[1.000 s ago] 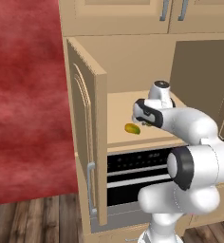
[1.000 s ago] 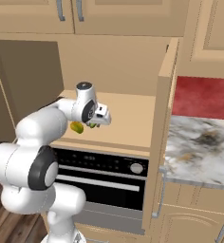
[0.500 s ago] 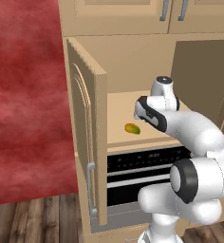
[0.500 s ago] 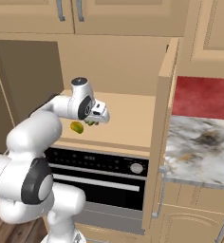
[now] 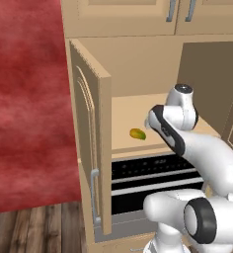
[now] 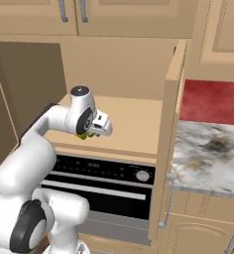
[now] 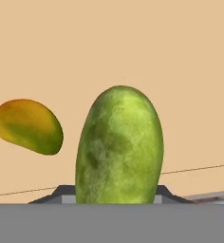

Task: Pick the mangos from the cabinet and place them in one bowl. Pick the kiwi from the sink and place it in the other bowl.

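Note:
A long green mango (image 7: 118, 147) stands upright between my gripper's fingers, which show on both sides of it in the hand view. In the right base view my gripper (image 6: 90, 132) is shut on this green mango (image 6: 84, 136), held just above the cabinet shelf (image 6: 134, 119) near its front. The yellow-orange mango (image 5: 137, 134) lies on the shelf to the left of my hand, and the hand view shows that same mango (image 7: 28, 126) beside the green one. The cabinet door (image 5: 91, 133) stands wide open on the left.
A second open door (image 6: 169, 124) stands on the right of the cabinet. A black oven front (image 5: 153, 173) sits under the shelf. A marble counter (image 6: 213, 154) lies to the right, with a red wall (image 5: 24, 99) to the left.
My arm has shifted its elbow, and the hand has drawn back a little toward the shelf's front with the green mango in it. The yellow-orange mango has stayed in place.

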Robot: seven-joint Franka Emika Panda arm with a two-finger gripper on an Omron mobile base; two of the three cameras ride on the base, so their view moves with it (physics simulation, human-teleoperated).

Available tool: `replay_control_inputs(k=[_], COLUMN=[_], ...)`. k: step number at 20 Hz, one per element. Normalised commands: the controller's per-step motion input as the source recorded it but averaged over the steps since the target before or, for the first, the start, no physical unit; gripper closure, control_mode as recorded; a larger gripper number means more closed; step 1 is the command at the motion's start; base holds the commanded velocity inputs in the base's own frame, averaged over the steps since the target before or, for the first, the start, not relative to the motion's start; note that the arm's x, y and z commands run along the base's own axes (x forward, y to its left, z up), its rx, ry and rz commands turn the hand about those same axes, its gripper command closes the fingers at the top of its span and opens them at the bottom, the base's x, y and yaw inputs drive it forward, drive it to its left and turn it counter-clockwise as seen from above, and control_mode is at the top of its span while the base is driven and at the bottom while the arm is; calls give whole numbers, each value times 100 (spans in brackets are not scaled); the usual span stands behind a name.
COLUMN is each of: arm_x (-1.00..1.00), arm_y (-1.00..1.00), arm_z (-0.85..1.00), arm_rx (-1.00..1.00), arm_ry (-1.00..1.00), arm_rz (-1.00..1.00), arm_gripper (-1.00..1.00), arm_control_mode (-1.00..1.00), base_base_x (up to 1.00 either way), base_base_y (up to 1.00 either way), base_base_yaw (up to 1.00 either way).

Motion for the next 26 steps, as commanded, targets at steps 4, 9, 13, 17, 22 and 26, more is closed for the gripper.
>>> replay_control_inputs(k=[4,9,13,17,22,26], arm_x=[-46,-51,-43,-30,-38,-40], arm_y=[9,6,10,8,5,2], arm_z=[18,25,12,1,-3,-5], arm_rx=[1,2,0,0,0,0], arm_ry=[4,6,15,15,4,-1], arm_rz=[-1,0,0,0,0,0], arm_gripper=[100,100,100,100,100,100], arm_control_mode=[-100,-100,-100,-100,-100,-100], base_base_x=[0,0,0,0,0,0], base_base_y=[0,0,0,0,0,0], base_base_yaw=[0,0,0,0,0,0])
